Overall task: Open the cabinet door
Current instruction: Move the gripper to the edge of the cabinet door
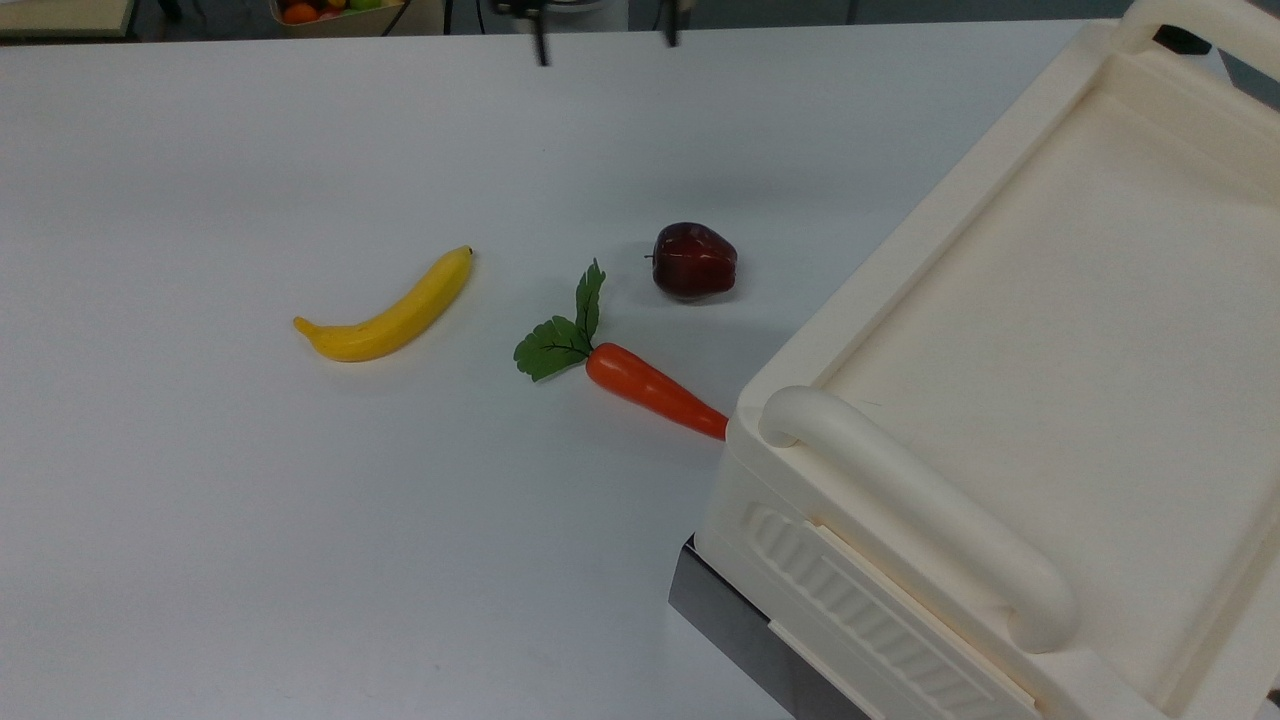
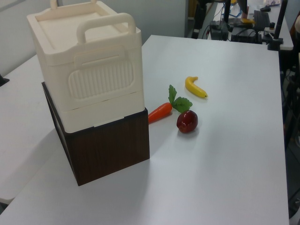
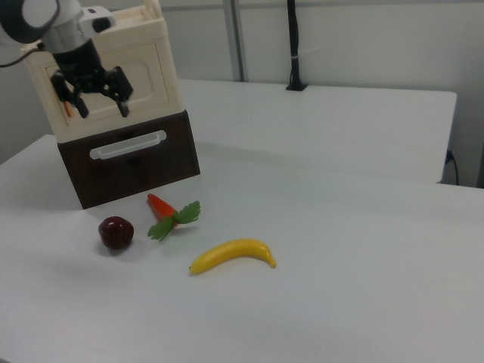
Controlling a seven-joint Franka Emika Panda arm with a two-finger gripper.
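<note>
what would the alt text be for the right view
A robot gripper, fingers spread open, hangs in front of the cream cabinet door, above a dark brown drawer. On the white table lie an apple, carrot and banana.

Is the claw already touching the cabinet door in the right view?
No: in the right view the claw hangs open in front of the cabinet door, its fingers spread and gripping nothing.

A white table [image 1: 200, 560] is carrying a dark brown box [image 2: 110, 150] with a cream cabinet [image 2: 89, 70] on top, at the top view's right. A carrot [image 1: 655, 390], apple [image 1: 694, 260] and banana [image 1: 390, 312] are lying left of it.
</note>
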